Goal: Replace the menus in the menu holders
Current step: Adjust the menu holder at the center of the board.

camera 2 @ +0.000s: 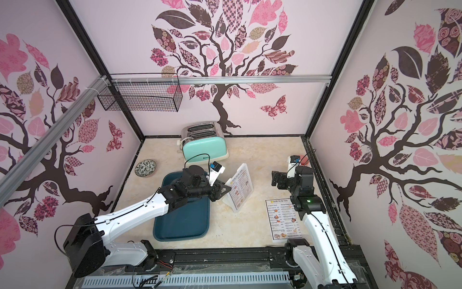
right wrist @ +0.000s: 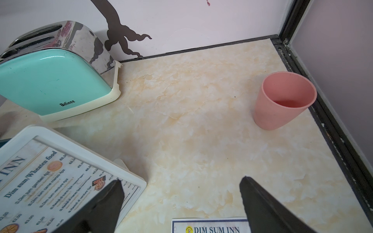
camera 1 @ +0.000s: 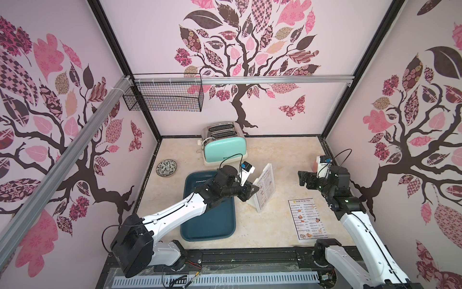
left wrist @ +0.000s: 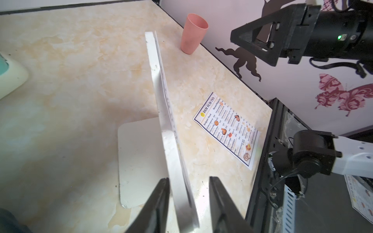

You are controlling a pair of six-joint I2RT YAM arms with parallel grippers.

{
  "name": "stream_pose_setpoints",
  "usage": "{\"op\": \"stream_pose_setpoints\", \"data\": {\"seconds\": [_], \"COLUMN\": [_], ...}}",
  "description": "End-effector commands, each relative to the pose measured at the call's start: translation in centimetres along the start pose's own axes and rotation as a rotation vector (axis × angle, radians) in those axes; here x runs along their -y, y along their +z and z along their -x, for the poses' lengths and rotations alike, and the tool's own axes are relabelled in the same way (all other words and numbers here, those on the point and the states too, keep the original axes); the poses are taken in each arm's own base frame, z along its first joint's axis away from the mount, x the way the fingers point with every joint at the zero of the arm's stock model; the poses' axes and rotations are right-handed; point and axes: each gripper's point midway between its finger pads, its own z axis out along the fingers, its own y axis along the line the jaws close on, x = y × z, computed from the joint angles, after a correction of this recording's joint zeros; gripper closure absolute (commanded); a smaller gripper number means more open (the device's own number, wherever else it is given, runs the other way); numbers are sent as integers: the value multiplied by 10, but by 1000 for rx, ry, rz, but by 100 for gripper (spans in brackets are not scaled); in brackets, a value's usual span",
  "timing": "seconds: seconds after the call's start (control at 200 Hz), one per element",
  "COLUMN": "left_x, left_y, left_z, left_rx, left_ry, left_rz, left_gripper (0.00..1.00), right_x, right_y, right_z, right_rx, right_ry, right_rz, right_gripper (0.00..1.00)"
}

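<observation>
Menu holder (camera 1: 265, 186) stands upright mid-desk (camera 1: 275, 150) with a loaded menu (right wrist: 50, 181) in it. The spare menu (camera 1: 308, 220) lies flat just beside it. Left gripper (left wrist: 188, 178) has its jaws astride the holder's edge, with a gap on the print side, so no firm clamp. Right gripper (right wrist: 181, 181) hovers nearby, jaws wide apart. I'd pinch the frame squarely and steady it, then have the right one slide the sheet out.

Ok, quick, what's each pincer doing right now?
Left pincer: astride the holder's edge; not gripping it yet.
Right pincer: open, holding nothing.
</observation>
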Motion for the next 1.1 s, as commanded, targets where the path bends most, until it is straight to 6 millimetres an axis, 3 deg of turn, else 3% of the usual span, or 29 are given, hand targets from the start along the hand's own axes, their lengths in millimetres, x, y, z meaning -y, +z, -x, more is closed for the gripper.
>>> {"op": "stream_pose_setpoints", "data": {"seconds": [0.0,0.205,0.505,0.62,0.675,0.735,0.76,0.795,0.86,0.925,0.98,1.096], "left_x": [2,-23,-39,-46,-49,-52,-53,-58,-87,-128,-164,-222], "left_y": [-1,0,11,10,4,-6,-13,-25,-59,-109,-160,-262], "left_z": [4,0,5,6,17,39,50,66,91,89,70,-13], "left_rx": [-34,-157,-265,-282,-249,-167,-118,-42,104,199,250,272], "left_ry": [103,198,323,334,344,345,344,331,264,125,5,-260], "left_rz": [-73,-78,-117,-111,-88,-33,-1,70,320,588,822,1224], "left_gripper": [74,92,90,73,52,39,33,19,16,15,15,16], "right_x": [-1,-1,-2,-2,-2,-1,0,2,8,21,34,45], "right_y": [-7,-9,-11,-11,-11,-9,-7,-4,5,17,28,50], "right_z": [13,15,17,15,16,15,14,12,7,-3,-12,-29], "right_rx": [20,20,23,17,20,24,26,34,48,69,95,136], "right_ry": [-16,-31,-44,-51,-53,-51,-48,-42,-33,-32,-42,-75], "right_rz": [-8,-11,-8,-5,-8,-12,-12,-19,-43,-98,-150,-183], "right_gripper": [4,4,4,3,3,3,2,3,2,2,2,1]}}
